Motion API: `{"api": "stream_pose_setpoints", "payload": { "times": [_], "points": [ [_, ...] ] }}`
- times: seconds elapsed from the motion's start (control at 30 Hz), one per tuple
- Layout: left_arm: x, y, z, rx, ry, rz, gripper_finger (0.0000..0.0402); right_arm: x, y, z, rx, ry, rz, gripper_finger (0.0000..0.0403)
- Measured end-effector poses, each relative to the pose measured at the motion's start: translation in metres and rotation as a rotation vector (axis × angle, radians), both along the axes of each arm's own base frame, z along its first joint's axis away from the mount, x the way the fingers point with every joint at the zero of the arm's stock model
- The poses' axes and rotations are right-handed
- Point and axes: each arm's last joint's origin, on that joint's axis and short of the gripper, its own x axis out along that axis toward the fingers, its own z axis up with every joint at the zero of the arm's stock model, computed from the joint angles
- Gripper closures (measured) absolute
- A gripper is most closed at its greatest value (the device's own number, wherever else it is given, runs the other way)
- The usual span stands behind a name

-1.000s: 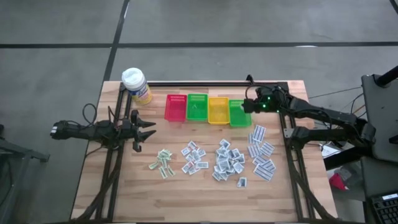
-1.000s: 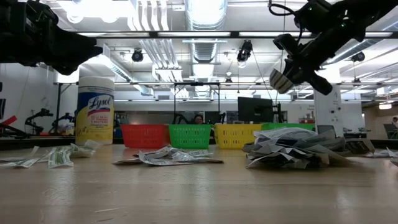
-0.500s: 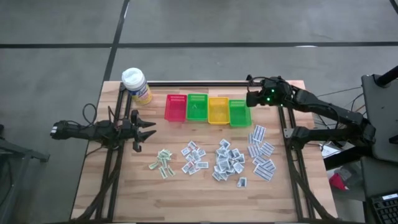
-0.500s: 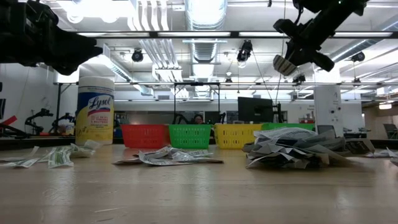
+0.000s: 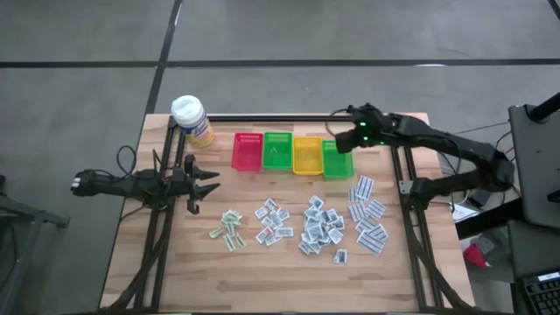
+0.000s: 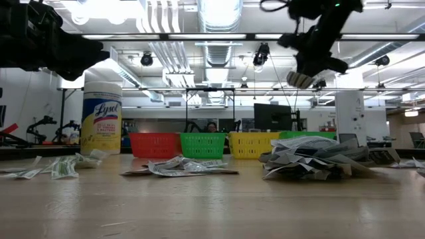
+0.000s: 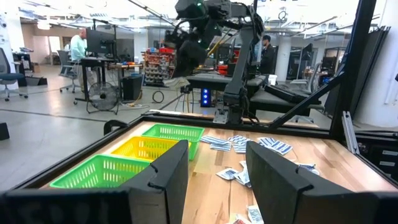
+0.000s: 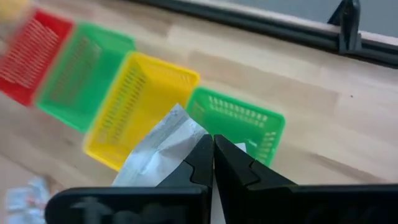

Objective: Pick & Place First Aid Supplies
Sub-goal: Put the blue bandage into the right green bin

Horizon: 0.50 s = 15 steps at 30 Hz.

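Note:
My right gripper (image 8: 213, 151) is shut on a white first aid packet (image 8: 158, 149) and hangs high above the far right of the table, over the right-hand green basket (image 5: 337, 160); the low view shows it (image 6: 303, 74) well above the baskets. More packets lie in loose heaps (image 5: 322, 229) flat on the wooden table, with green-printed ones (image 5: 229, 227) toward the left. My left gripper (image 5: 213, 181) waits open at the table's left edge, holding nothing. My right gripper pinches the packet by one edge (image 8: 194, 146) between its two fingers. The fingers slant downward from the table's right side. The packet sticks out sideways from the fingertips, lifted clear, above the yellow basket (image 8: 140, 109) and the right-hand green basket (image 8: 239, 121).
Several baskets stand in a row at the far side: red (image 5: 247, 151), green (image 5: 277, 150), yellow (image 5: 307, 155), green. A yellow bottle with a white cap (image 5: 192, 120) stands at the far left corner. The near part of the table (image 5: 262, 280) shows bare wood.
My right gripper has risen with the packet and shifted a little toward the table's far side, over the right-hand green basket, while tipping and rolling at the wrist. It has stayed shut on the packet throughout.

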Motion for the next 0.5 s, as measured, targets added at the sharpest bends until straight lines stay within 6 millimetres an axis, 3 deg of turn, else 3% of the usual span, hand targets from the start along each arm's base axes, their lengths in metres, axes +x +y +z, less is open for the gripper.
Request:
{"api": "stream_pose_setpoints", "payload": {
  "times": [0.27,0.5],
  "points": [
    [0.000,0.000,0.000,0.000,0.000,0.000,0.0243,0.040,-0.022,-0.008,0.038,0.260,0.044,0.0394],
    [0.000,0.000,-0.001,0.001,0.006,0.000,0.0243,0.061,-0.032,-0.011,0.039,0.388,0.065,0.0394]
  ]
}}
